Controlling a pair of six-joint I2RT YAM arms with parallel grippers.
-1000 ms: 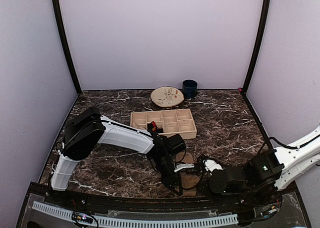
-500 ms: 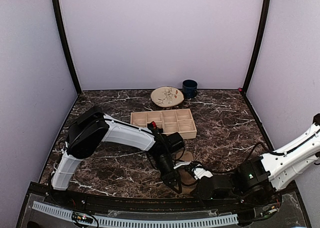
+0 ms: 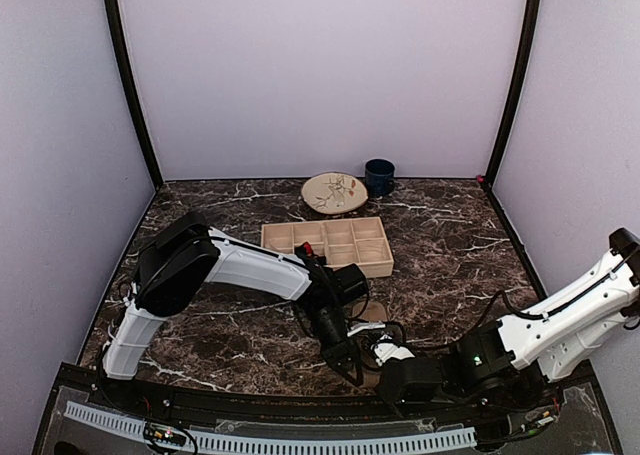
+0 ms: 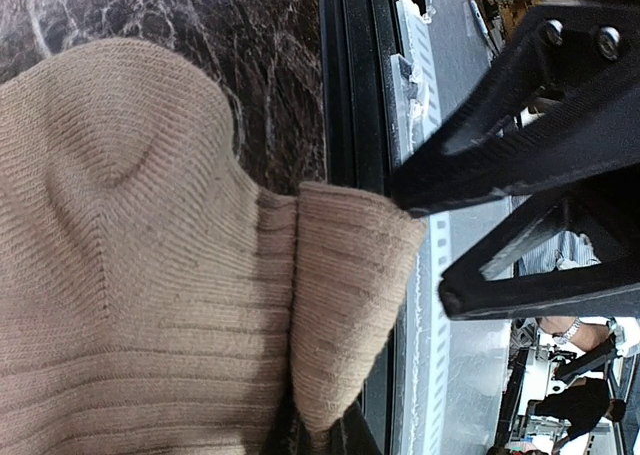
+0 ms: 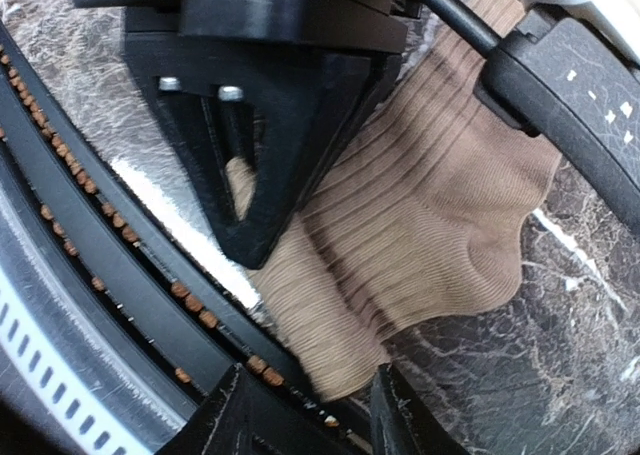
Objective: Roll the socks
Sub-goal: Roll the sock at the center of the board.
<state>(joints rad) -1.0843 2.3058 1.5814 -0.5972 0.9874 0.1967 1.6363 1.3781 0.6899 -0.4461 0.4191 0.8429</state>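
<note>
Pinching the tan sock (image 4: 150, 275) are the left jaws; right jaws, parted, straddle it.

Tan ribbed sock (image 4: 150, 275) on dark white-veined marble table (image 3: 450, 245); mug (image 3: 379, 176) looks navy.

No legible text, label, brand, number or sign in any of three views.
</note>
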